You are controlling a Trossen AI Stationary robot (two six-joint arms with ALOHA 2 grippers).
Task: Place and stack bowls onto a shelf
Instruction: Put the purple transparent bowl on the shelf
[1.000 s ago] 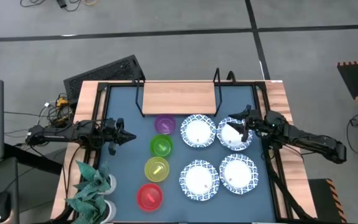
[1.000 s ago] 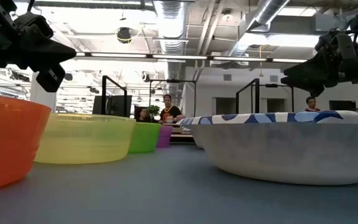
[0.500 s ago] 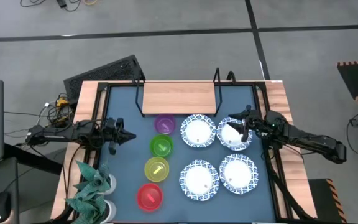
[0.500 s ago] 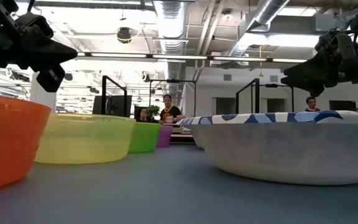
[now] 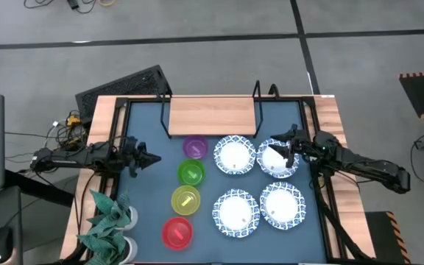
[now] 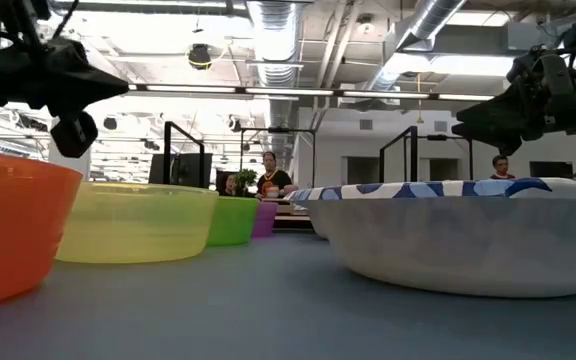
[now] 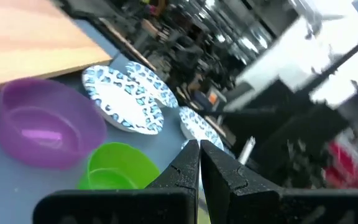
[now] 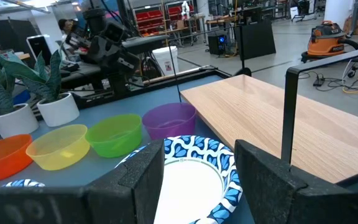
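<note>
Four plain bowls stand in a column on the blue tabletop: purple (image 5: pixel 195 147), green (image 5: pixel 191 174), yellow (image 5: pixel 185 200), red (image 5: pixel 177 232). To their right, four white blue-rimmed bowls (image 5: pixel 235 212) sit in a square. The wooden shelf (image 5: pixel 212 114) stands at the far edge with nothing on it. My left gripper (image 5: pixel 155 159) hovers shut left of the green bowl, pointing toward the bowls (image 7: pixel 199 149). My right gripper (image 5: pixel 277 151) hangs open above the far-right white bowl (image 5: pixel 277 165), its fingers (image 8: pixel 142 180) half spread.
Two potted plants (image 5: pixel 109 221) stand at the table's near-left corner. A black metal frame (image 5: pixel 124 132) runs along the table's sides. The shelf's black end frames (image 8: pixel 288 112) rise at both ends of the board. People (image 6: pixel 271 180) show in the room beyond.
My left gripper has turned a little in place, as the low view shows. The right arm and all the bowls have kept still.
</note>
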